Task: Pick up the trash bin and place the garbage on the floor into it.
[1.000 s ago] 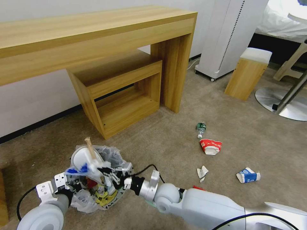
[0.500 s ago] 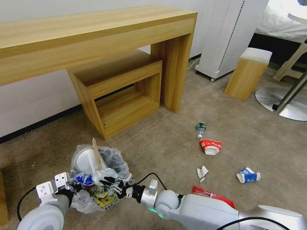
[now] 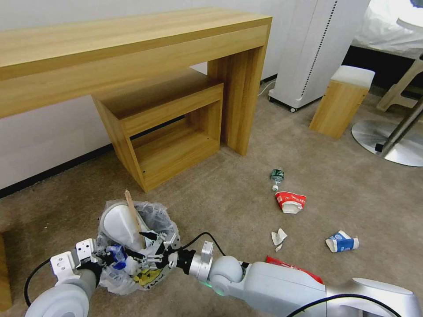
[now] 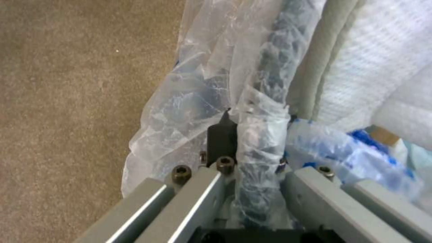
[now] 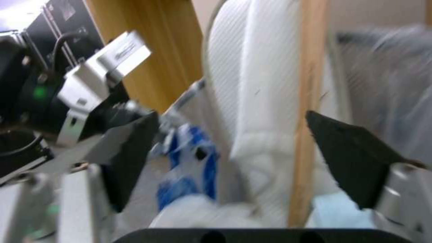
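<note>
The trash bin (image 3: 132, 246) is sitting low on the floor (image 3: 229, 198) in front of the wooden desk (image 3: 132, 53), its crinkly bag liner bunching around the rim. The left gripper (image 4: 252, 162) is pinching that rim and liner between its fingers (one dark pad (image 4: 222, 135) is pressing the outer wall). The right gripper (image 3: 152, 251) is reaching over the bin mouth with its fingers spread wide, nothing lying between them. A white slipper (image 3: 119, 222) and a wooden stick (image 3: 133, 215) are standing upright inside the bin, beside a blue-and-white wrapper (image 3: 118, 255). Elsewhere on the floor are lying a green-label bottle (image 3: 276, 176), a red-white paper bowl (image 3: 290, 201), crumpled paper (image 3: 278, 237), a blue-white carton (image 3: 341, 241) and a red wrapper (image 3: 291, 266), which is partly hidden behind the right arm.
</note>
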Robot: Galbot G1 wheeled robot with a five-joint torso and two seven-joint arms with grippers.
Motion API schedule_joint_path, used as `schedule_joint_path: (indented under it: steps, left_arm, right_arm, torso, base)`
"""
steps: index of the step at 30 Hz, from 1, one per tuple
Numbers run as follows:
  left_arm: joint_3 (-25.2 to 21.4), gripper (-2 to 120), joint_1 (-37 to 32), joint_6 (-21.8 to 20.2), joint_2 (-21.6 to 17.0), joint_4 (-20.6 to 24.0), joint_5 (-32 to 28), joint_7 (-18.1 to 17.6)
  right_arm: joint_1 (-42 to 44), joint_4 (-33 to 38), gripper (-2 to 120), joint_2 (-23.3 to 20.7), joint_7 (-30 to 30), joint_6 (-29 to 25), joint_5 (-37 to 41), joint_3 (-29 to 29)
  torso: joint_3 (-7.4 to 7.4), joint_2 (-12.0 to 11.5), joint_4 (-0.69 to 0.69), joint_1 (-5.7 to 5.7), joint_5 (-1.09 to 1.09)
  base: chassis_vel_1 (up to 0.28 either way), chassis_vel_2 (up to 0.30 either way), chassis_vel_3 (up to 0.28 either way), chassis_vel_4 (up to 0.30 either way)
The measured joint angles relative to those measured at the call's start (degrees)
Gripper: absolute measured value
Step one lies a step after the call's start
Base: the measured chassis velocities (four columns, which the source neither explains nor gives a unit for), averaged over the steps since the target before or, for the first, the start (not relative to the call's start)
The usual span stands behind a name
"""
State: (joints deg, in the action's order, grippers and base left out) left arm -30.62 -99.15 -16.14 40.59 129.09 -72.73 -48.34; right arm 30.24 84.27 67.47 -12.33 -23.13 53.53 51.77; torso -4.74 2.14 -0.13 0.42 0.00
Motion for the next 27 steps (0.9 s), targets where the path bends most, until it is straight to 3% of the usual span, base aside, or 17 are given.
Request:
schedule_joint_path:
  steps: [1, 4, 12, 14, 16, 18, 27]
  left_arm:
    - [-0.1, 0, -0.1, 0.0, 0.0, 0.1, 0.0, 0.0]
    - [-0.3, 0, -0.2, 0.0, -0.1, 0.3, -0.2, -0.1]
    - [-0.9, 0, -0.9, -0.1, -0.8, 1.4, -0.6, -0.2]
    - [-0.9, 0, -0.9, -0.2, -1.0, 1.8, -0.6, 0.0]
    - [-0.9, 0, -0.9, -0.2, -1.0, 1.9, -0.6, 0.2]
    - [-0.7, 0, -0.9, -0.7, -1.1, 2.2, -0.5, 1.1]
    - [-0.6, 0, -1.3, -0.7, -0.3, 2.7, 1.6, 2.5]
  right_arm:
    - [-0.1, 0.5, 94, -0.4, 0.2, 0.0, 0.2, -0.9]
    - [-0.1, 1.7, 99, -0.9, 0.5, 0.2, 0.3, -2.4]
    - [-2.5, 9.6, 100, -8.1, 5.2, 0.8, 2.5, -12.0]
    - [-2.6, 10.8, 100, -11.7, 9.3, 2.4, 2.0, -16.9]
    - [-2.4, 10.8, 100, -12.2, 10.3, 2.9, 1.6, -17.9]
    - [-0.4, 10.7, 100, -14.2, 16.0, 4.1, -1.1, -23.4]
    - [9.2, 11.9, 100, -16.2, 27.0, 6.0, -8.7, -37.3]
  torso:
    - [0.00, 0.0, 0.00, 0.00, 0.00]
    - [0.00, 0.0, 0.00, 0.00, 0.00]
    - [0.00, 0.0, 0.00, 0.00, 0.00]
    - [0.00, 0.0, -0.01, 0.00, 0.01]
    - [0.00, 0.0, -0.01, 0.00, 0.01]
    - [0.00, 0.0, -0.01, 0.00, 0.01]
    - [0.00, 0.0, 0.01, 0.00, 0.01]
  base:
    - [0.000, 0.000, 0.000, 0.000]
    - [0.000, 0.000, 0.000, 0.000]
    - [0.000, 0.000, 0.000, 0.000]
    - [0.000, 0.000, 0.000, 0.000]
    - [0.000, 0.000, 0.000, 0.000]
    - [0.000, 0.000, 0.000, 0.000]
    - [0.000, 0.000, 0.000, 0.000]
